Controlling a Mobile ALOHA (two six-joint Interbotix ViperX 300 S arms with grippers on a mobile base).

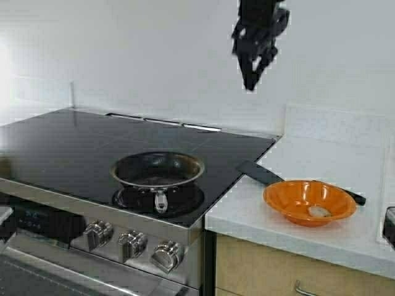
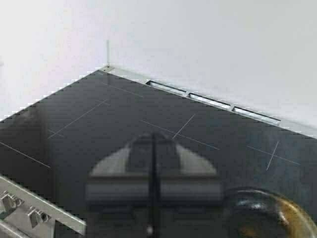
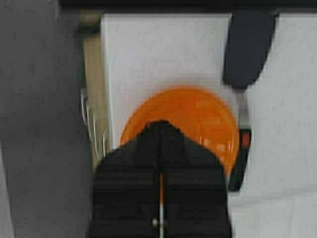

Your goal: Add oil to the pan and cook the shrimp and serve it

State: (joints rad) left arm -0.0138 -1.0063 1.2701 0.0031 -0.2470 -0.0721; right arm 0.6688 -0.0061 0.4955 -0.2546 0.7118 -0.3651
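Observation:
The pan [image 1: 157, 170] sits on the front burner of the black stovetop [image 1: 74, 142], its short silver handle [image 1: 160, 201] pointing at the knobs. The shrimp [image 1: 319, 211], a pale lump, lies in the orange bowl [image 1: 308, 200] on the counter. My right gripper [image 1: 250, 83] hangs high above the counter, shut and holding nothing; in its wrist view the right gripper [image 3: 160, 124] is over the orange bowl [image 3: 198, 111] and hides the shrimp. My left gripper [image 2: 153, 136] is shut and empty over the stovetop, with the pan [image 2: 270, 213] beside it. The oil is out of view.
A black spatula [image 1: 262, 174] lies on the white counter [image 1: 321, 160] behind the bowl; its blade [image 3: 247, 49] shows in the right wrist view. Stove knobs [image 1: 133, 243] line the front. A dark object [image 1: 389, 225] sits at the counter's right edge.

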